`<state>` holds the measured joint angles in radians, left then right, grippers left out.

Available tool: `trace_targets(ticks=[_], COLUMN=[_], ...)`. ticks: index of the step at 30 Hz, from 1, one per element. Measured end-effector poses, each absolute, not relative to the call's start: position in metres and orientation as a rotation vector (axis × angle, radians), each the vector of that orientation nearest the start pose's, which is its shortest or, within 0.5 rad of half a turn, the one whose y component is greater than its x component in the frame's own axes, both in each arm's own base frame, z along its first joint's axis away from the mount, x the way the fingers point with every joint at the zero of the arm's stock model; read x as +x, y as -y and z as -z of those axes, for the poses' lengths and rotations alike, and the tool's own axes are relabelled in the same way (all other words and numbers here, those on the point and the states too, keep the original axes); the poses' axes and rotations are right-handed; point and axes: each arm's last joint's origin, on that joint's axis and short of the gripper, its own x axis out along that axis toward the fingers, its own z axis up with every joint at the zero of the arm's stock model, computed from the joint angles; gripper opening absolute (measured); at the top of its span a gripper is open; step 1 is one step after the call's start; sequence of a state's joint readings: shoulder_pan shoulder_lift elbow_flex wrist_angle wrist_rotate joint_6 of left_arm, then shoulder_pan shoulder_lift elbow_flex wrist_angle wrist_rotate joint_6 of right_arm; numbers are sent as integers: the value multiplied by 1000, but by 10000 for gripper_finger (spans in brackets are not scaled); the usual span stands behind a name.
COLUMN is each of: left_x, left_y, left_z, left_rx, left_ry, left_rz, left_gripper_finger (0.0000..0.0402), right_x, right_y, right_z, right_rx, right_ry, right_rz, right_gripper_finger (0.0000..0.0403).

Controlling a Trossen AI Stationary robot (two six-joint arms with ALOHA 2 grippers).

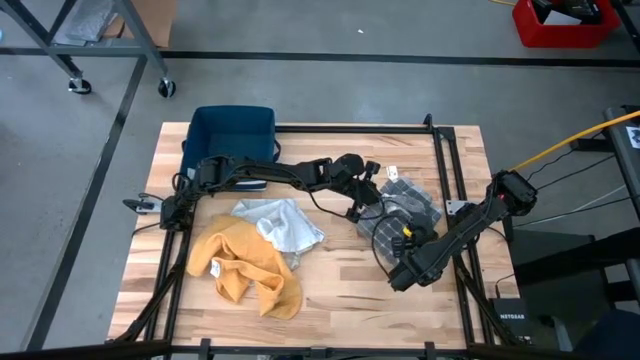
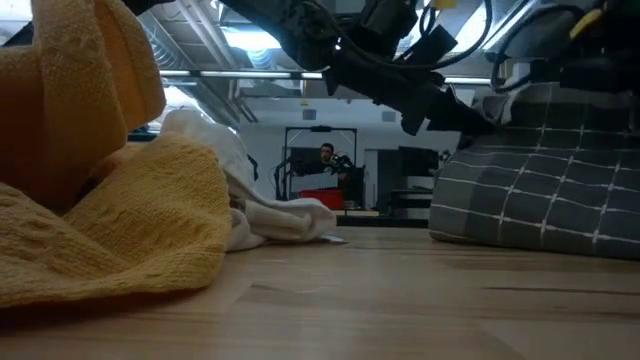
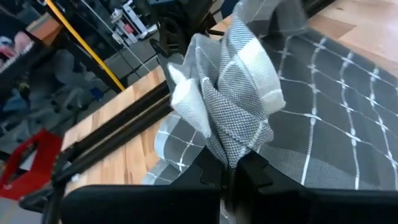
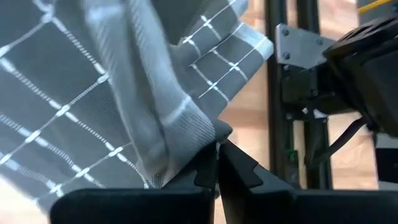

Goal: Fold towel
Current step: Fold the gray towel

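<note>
High view is showing 3 towels and 2 arms: the grey checked towel is lying rumpled at the table's right, the left gripper and right gripper each clamping a bunched fold, beside 1 yellow towel and 1 pale towel.

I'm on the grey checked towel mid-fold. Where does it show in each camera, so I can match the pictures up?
High view: grey checked towel right of centre, between both arms.
Low view: heaped at the right.
Left wrist view: centre and right, a bunched edge pinched in the left claw.
Right wrist view: upper left, an edge pinched in the right claw.
Shared landmark: the towel's white grid lines.
</note>
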<state>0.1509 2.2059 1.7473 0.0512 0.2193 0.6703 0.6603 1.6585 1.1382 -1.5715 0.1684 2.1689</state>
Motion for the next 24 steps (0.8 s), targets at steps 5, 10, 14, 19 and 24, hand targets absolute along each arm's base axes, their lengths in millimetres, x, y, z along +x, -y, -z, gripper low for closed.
trace_targets(ticks=[5, 10, 14, 19, 24], left_x=[512, 517, 519, 519, 519], left_y=[-72, -72, -73, -74, -74], left_z=[-212, -199, -191, -192, -192], left_rx=[641, 647, 647, 647, 621], left_ry=[-346, -333, -343, -340, -341], left_rz=[188, 179, 171, 164, 162], left_gripper_finger=[0, 10, 35, 77, 119], right_x=[185, 181, 180, 180, 180], right_y=[-138, -135, -135, -136, -137], right_z=[-205, -199, -199, -198, -198], right_rx=[599, 572, 565, 558, 571], right_ry=[-1152, -1166, -1195, -1236, -1260], right_rz=[1562, 1585, 1581, 1561, 1570], right_gripper_finger=[9, 9, 12, 27, 54])
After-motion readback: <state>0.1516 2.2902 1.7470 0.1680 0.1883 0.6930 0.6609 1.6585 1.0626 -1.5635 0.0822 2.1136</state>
